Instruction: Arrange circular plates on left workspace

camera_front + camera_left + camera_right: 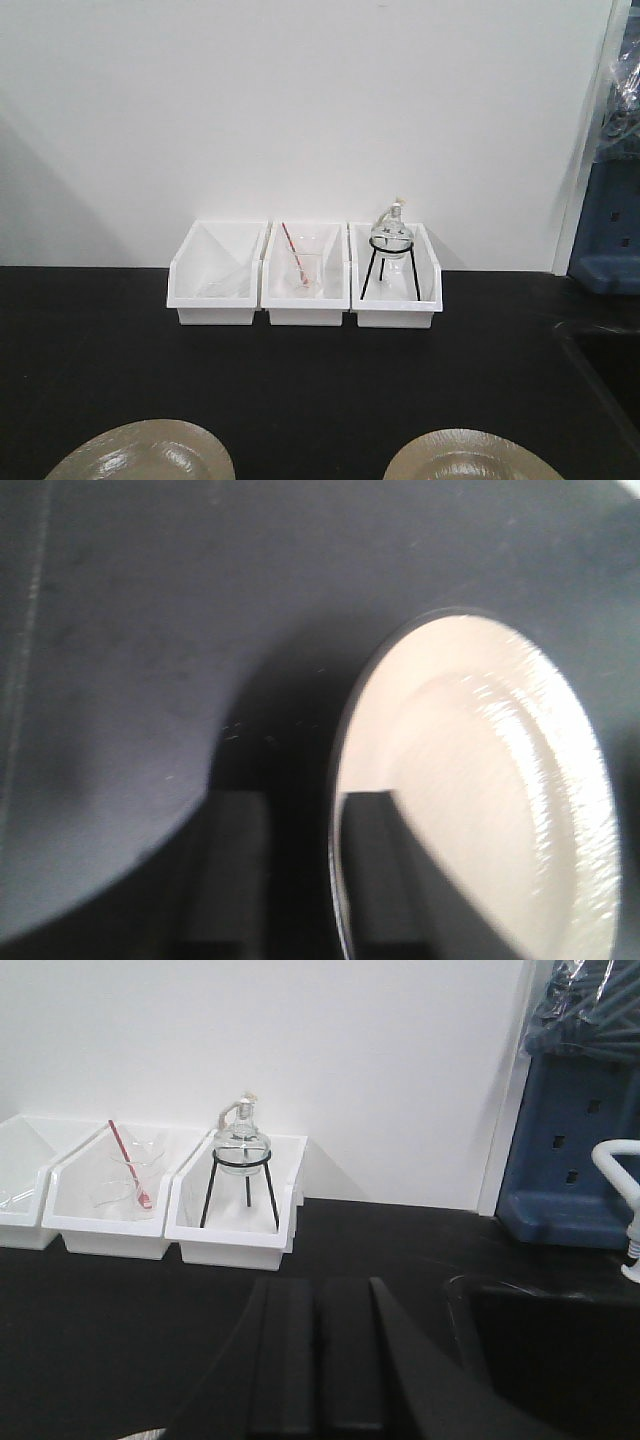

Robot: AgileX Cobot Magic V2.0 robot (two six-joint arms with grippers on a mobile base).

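Barely started, I'd say. The left plate (140, 455) and right plate (470, 458) both lie flat at the near edge of the black worktop (300, 380). The left hand (303, 815) has its fingers apart at a plate's rim. The right hand (318, 1295) is closed and empty. The right plate probably needs shifting left.

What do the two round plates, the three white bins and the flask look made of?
Plates: glossy beige, bright streaked highlights; glazed ceramic or melamine, can't tell which. Bins: white, smooth, faintly shiny thin walls; probably moulded plastic. Flask: clear, see-through, with glints; likely glass.
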